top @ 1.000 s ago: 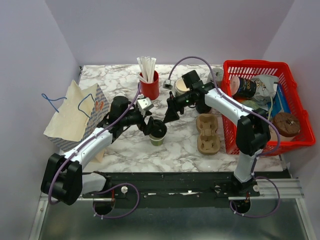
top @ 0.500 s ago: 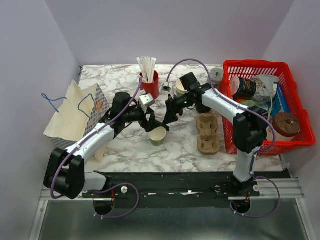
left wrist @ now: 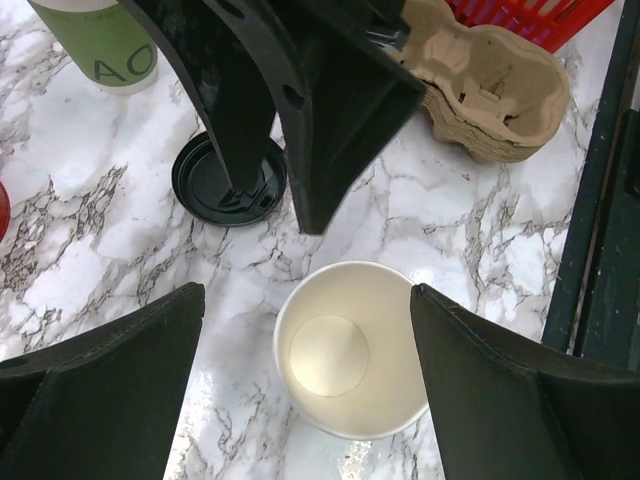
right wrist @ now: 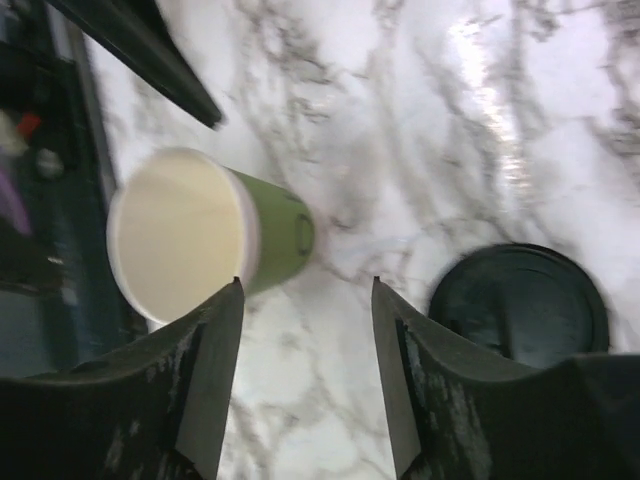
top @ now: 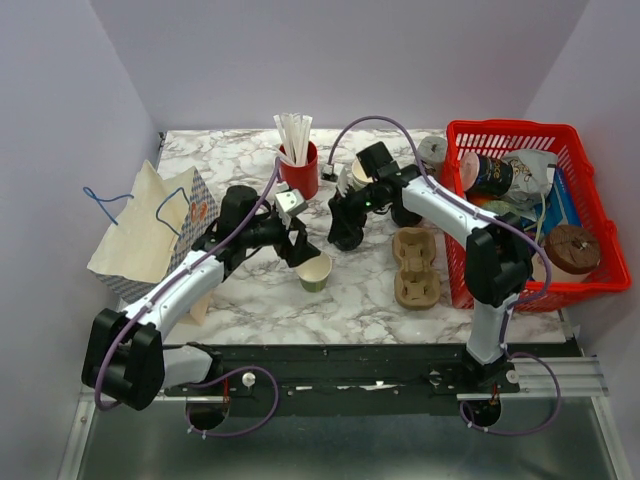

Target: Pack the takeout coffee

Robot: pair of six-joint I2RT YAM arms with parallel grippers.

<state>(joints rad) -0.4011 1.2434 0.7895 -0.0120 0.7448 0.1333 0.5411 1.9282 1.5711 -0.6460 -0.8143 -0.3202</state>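
The paper cup (top: 314,271) stands upright and uncovered on the marble tabletop (top: 230,160), just below the middle of the overhead frame; from the left wrist camera its cream inside (left wrist: 350,350) shows empty down to the bottom, and from the right wrist camera the green wall (right wrist: 195,235) shows beneath a pale rim. The round black lid (left wrist: 205,185) lies flat on the tabletop near the cup but apart from it, up and to the left of the cup in the left wrist view, at the lower right of the right wrist view (right wrist: 520,300).

The left claw (left wrist: 305,300) hangs over the cup with its jaws spread wide, one finger at each lower corner of its own view and the cup's mouth between them; neither finger touches the cup and it grips nothing. The right claw (right wrist: 305,290) stands partly open over bare marble, the cup off to its left and the lid off to its right in its own view; it has hold of nothing; seen from the left wrist, one of its fingertips sits over the lid, though whether it touches I cannot tell.

A red cup of white straws (top: 299,172) stands above centre in the overhead frame; a brown pulp cup tray (top: 415,266) lies right of the paper cup; a red basket (top: 520,128) of odds and ends fills the right side; a paper bag (top: 150,235) lies on the left; a second green-walled cup (left wrist: 105,45) shows in the upper left of the left wrist view.
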